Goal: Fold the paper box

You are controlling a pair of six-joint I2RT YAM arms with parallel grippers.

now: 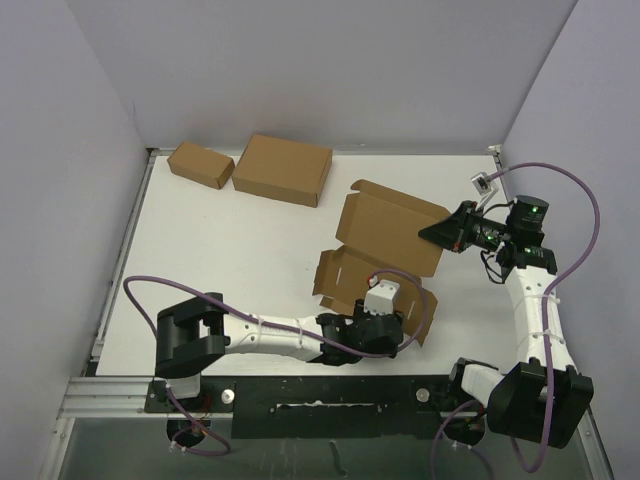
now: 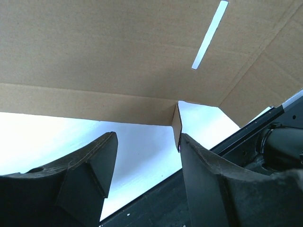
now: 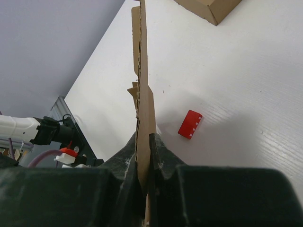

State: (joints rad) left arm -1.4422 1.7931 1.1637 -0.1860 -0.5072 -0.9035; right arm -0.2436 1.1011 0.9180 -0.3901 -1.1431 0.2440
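Two hands are placed at the paper box (image 1: 385,240), right of centre on the worktop (image 1: 230,260): right hand (image 3: 144,142) clenched on its far panel, left hand (image 2: 147,142) released at a near flap, probably to be folded upright next.

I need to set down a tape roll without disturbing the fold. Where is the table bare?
Widest bare patch: left half of the table, between the small box and large box at the far edge and the left arm. A narrower strip: beyond the paper box. Crowded: around that box, where the left gripper and right gripper work.
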